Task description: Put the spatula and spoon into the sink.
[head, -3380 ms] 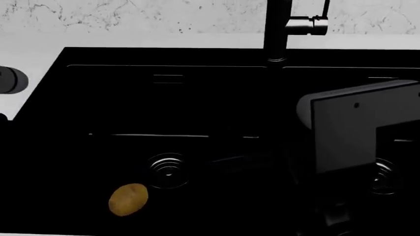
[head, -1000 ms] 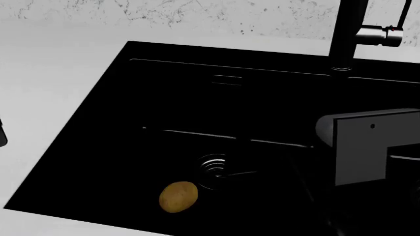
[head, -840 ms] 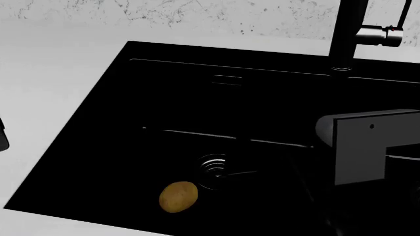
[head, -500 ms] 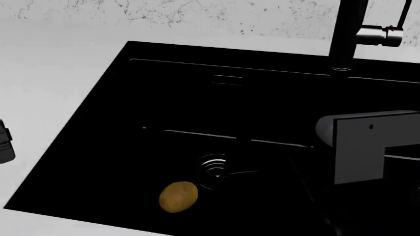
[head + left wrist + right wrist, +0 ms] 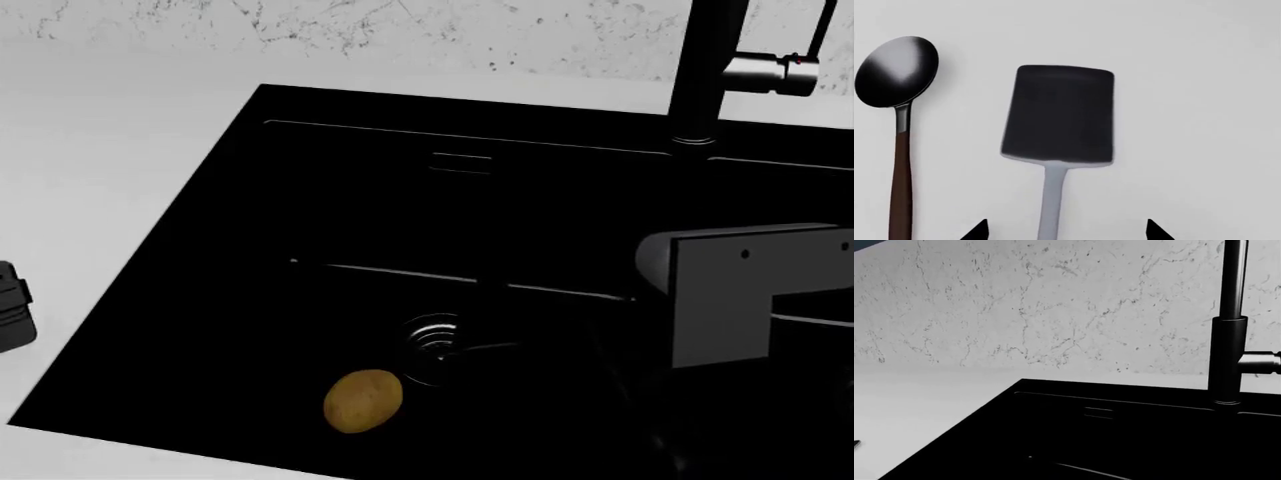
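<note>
In the left wrist view the spatula lies flat on the white counter, with a dark rectangular blade and a pale grey handle. Beside it lies the spoon, with a dark shiny bowl and a brown handle. My left gripper is open above them, and its two dark fingertips straddle the spatula's handle without touching it. The black sink fills the head view; neither utensil shows there. The grey block of my right arm shows over the sink, and one dark finger is faintly visible over the drain.
A yellow-brown potato lies in the basin next to the round drain. The tall dark faucet rises at the back right before a marbled wall. Part of my left arm shows over the counter at the left edge.
The head view has swung left since the oldest frame. Over the last second my left arm has come further into view at the left edge, and the right arm's block has shifted slightly.
</note>
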`<state>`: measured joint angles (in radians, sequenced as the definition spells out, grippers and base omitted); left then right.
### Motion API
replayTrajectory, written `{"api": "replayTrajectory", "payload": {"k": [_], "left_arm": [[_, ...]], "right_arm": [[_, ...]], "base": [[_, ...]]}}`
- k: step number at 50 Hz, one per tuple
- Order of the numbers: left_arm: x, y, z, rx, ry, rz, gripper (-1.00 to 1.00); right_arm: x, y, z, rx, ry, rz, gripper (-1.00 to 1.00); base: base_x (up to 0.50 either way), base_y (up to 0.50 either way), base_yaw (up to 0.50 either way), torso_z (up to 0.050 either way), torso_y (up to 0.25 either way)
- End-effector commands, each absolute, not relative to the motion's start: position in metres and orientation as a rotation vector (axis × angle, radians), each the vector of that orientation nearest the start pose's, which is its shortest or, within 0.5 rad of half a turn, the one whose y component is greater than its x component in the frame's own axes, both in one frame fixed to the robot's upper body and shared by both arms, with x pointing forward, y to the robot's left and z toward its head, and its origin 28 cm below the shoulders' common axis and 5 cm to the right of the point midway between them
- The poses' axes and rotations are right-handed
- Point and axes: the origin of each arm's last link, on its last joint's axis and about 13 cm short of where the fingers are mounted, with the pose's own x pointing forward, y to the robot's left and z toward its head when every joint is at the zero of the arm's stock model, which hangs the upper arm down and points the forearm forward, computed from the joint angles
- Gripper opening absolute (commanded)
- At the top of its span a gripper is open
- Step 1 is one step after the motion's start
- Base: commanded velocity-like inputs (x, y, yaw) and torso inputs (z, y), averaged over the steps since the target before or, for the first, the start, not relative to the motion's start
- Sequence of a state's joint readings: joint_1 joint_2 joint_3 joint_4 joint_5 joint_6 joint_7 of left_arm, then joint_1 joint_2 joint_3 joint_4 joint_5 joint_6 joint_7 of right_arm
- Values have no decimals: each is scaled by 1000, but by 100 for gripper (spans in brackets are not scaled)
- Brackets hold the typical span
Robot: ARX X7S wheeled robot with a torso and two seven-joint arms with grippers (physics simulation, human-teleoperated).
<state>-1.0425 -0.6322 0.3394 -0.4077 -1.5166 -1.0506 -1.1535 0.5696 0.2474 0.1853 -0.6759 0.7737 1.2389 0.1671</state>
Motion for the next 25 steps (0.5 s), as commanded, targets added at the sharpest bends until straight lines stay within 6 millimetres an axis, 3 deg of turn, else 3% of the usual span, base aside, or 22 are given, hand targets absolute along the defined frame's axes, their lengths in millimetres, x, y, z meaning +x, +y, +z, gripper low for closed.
{"api": "replayTrajectory", "payload": {"k": [1, 4, 5, 17, 25], "left_arm": [[326, 298, 192, -180, 804, 514, 100], [324, 299, 191, -190, 809, 501, 100], [324, 299, 192, -194, 808, 506, -100], [320, 294, 196, -165, 792, 434, -100], [318, 286, 214, -136, 704, 362, -100]], "right_arm": [[238, -125, 208, 155, -23, 277, 100], [238, -125, 209, 154, -24, 276, 100], [238, -125, 209, 153, -24, 276, 100], [235, -124, 211, 155, -27, 270, 100], [234, -125, 212, 153, -30, 269, 100]], "base": [[0, 0, 0, 0, 0], [4, 1, 0, 0, 0], [0, 3, 0, 0, 0], [0, 0, 0, -1, 0], [0, 0, 0, 0, 0]]}}
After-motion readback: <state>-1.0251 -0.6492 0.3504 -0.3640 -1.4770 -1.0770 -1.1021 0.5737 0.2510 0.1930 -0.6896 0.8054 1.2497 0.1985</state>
